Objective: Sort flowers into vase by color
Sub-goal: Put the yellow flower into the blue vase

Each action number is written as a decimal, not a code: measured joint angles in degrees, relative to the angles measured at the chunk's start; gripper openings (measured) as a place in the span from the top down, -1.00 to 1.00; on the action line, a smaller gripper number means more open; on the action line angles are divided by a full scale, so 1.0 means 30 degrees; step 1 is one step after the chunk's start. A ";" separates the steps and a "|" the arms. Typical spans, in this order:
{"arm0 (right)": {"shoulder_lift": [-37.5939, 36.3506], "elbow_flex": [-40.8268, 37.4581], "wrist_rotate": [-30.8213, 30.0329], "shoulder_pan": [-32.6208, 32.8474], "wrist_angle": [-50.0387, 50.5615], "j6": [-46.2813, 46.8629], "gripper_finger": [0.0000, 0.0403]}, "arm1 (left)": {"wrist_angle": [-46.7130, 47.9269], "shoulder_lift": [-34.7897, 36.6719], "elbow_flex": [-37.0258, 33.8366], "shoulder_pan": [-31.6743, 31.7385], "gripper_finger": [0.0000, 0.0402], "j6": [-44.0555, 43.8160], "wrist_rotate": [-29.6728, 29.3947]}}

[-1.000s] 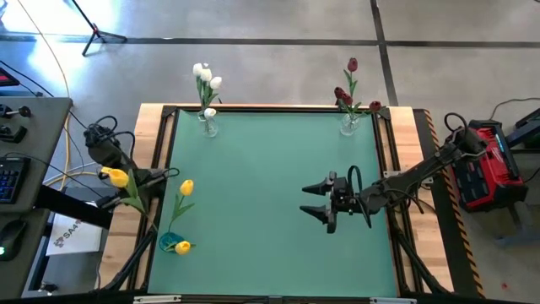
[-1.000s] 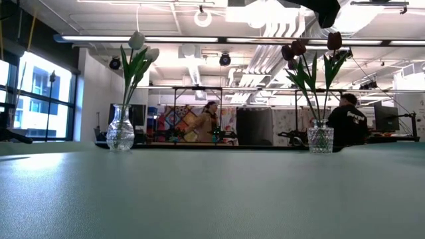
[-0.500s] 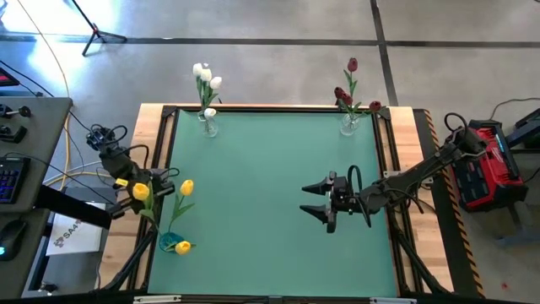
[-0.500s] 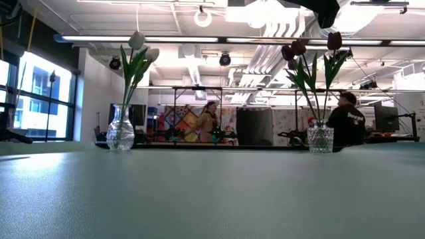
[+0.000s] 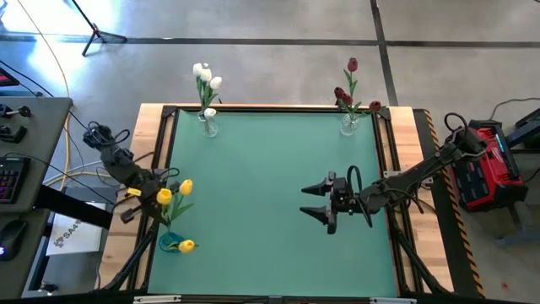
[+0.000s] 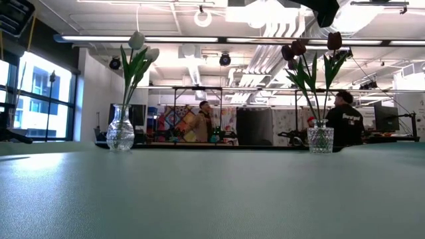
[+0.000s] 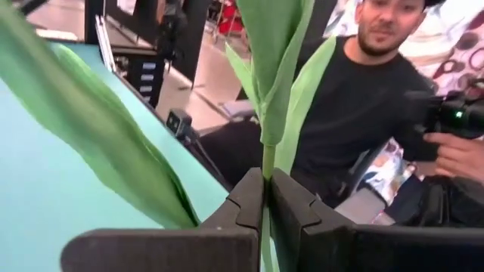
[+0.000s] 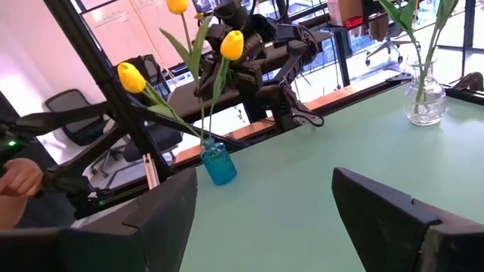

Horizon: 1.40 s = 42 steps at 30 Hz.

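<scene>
My left gripper point(image 5: 148, 196) point(image 7: 266, 198) is at the table's left edge, just on the far side of a small blue vase point(image 5: 169, 242) point(image 8: 219, 165), and is shut on a yellow tulip whose head point(image 5: 164, 196) point(image 8: 232, 44) stands above the vase. Two more yellow tulips point(image 5: 186, 187) point(image 5: 186, 246) stand in that vase. White tulips point(image 5: 205, 76) point(image 6: 137, 50) fill a clear vase at the far left. Dark red tulips point(image 5: 348, 93) point(image 6: 309, 56) fill one at the far right. My right gripper point(image 5: 314, 201) point(image 8: 280, 227) hovers open over the table's right half, touching nothing. My left gripper pinches the yellow tulip's thin green stem point(image 7: 264, 162) between its two fingers, which lie across the stem and come from the table's left side. The tulip stands about upright with its head above the fingers. Its lower end reaches down to the blue vase's mouth; whether it is inside cannot be told.
A dark frame and wooden border point(image 5: 152, 169) ring the green mat point(image 5: 270, 169). A red box point(image 5: 489, 169) sits off the right edge and a desk with a keyboard point(image 5: 8, 177) off the left. People point(image 6: 345, 119) point(image 7: 363, 106) are beyond the table.
My left gripper has carried the yellow tulip from outside the table's left edge rightward and toward the near edge, up to the blue vase. The tulip's head now stands over the mat beside the other yellow heads. My right arm has kept still.
</scene>
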<state>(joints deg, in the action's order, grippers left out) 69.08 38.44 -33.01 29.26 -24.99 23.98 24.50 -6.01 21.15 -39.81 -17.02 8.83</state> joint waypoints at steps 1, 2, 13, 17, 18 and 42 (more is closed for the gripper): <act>0.0000 0.0000 0.0097 0.0000 0.0002 -0.0005 -0.47 | 0.0003 -0.0244 0.0000 0.0000 1.00 0.0000 -0.0003; 0.0000 0.0000 0.0196 0.0000 0.0012 -0.0005 -0.47 | -0.0003 -0.0473 0.0000 0.0000 1.00 0.0000 0.0010; 0.0000 -0.0005 0.0378 0.0000 0.0045 -0.0294 -0.47 | 0.1396 -0.1154 0.2089 0.0000 1.00 0.1315 -0.0078; 0.0000 -0.0007 0.0378 0.0000 0.0049 -0.0297 -0.47 | 0.2462 -0.1152 0.2831 0.0000 1.00 0.1621 -0.0052; 0.0000 -0.0007 0.0378 0.0000 0.0049 -0.0297 -0.47 | 0.2589 -0.1139 0.2841 0.0000 1.00 0.1446 0.0087; 0.0000 -0.0015 0.0517 0.0000 0.0021 -0.0289 -0.47 | 0.2846 -0.1153 0.1129 0.0000 0.79 -0.2350 0.1014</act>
<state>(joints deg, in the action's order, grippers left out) 69.08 38.39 -31.46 29.26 -24.92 23.11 33.04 -9.47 24.53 -39.81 -24.07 11.87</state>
